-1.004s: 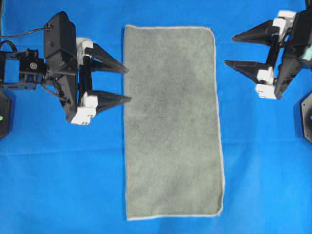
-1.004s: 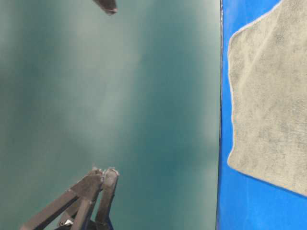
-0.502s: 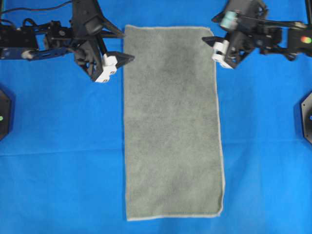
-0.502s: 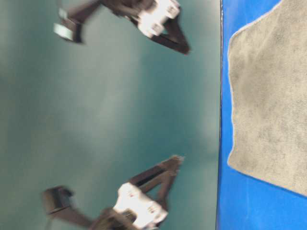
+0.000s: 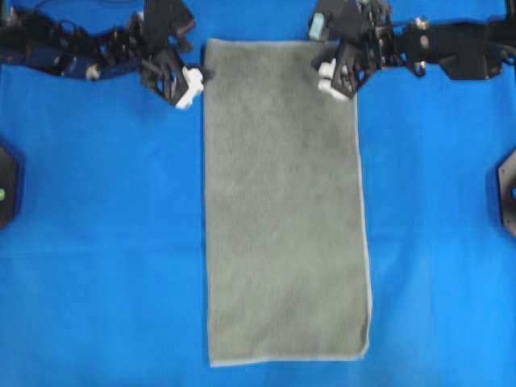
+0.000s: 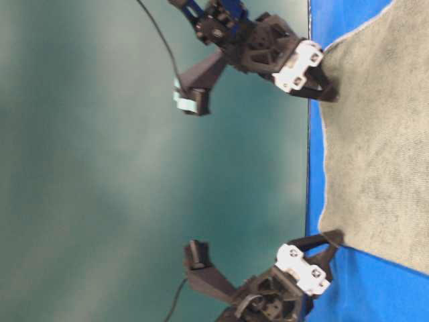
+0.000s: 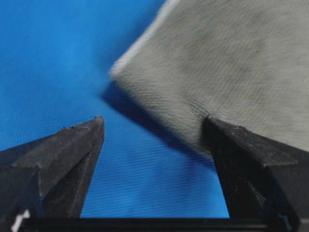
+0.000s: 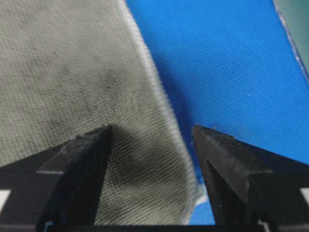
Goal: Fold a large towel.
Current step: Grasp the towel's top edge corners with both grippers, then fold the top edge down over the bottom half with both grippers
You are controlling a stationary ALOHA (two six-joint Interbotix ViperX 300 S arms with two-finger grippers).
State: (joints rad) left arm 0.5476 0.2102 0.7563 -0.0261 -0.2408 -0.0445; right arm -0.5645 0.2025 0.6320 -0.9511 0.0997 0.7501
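Note:
The grey-green towel (image 5: 286,201) lies flat and lengthwise on the blue sheet. My left gripper (image 5: 201,76) is open, low at the towel's far left corner. In the left wrist view the left gripper (image 7: 154,125) has one finger (image 7: 241,159) over the towel (image 7: 231,63) edge and the other over bare sheet. My right gripper (image 5: 339,79) is open at the far right corner. In the right wrist view the right gripper (image 8: 152,130) straddles the towel (image 8: 63,72) and its pale hem. The table-level view shows both: right gripper (image 6: 334,96), left gripper (image 6: 334,243), towel (image 6: 382,134).
The blue sheet (image 5: 97,242) covers the table around the towel. Black arm bases sit at the left edge (image 5: 8,189) and the right edge (image 5: 508,193). The sheet's far edge (image 6: 309,168) runs just behind both grippers.
Both arms have swung from the towel's sides to its far corners and dropped low onto them. The towel has not moved.

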